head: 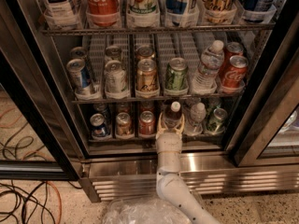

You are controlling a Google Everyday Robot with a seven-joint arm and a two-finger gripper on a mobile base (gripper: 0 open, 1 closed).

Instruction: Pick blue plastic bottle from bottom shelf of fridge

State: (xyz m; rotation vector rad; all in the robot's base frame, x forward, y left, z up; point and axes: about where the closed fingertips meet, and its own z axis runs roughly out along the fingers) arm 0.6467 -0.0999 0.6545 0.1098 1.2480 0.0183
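Note:
The blue plastic bottle [173,115] has a white cap and a dark body. It stands upright on the fridge's bottom shelf [140,139], in the lane fourth from the left. My gripper [171,125] reaches in from below at the shelf's front, on a white arm [169,171]. Its pale fingers [160,126] sit on either side of the bottle's body and are shut on it. The bottle's lower part is hidden behind the gripper. The fridge [154,167] stands open in front of me, with its steel base grille below.
Cans [123,124] stand to the left of the bottle. A clear water bottle [196,117] and a green can [217,119] stand to its right. The middle rack [149,98] hangs close above. Black door frames [32,111] flank the opening. Cables [23,199] lie on the floor at the left.

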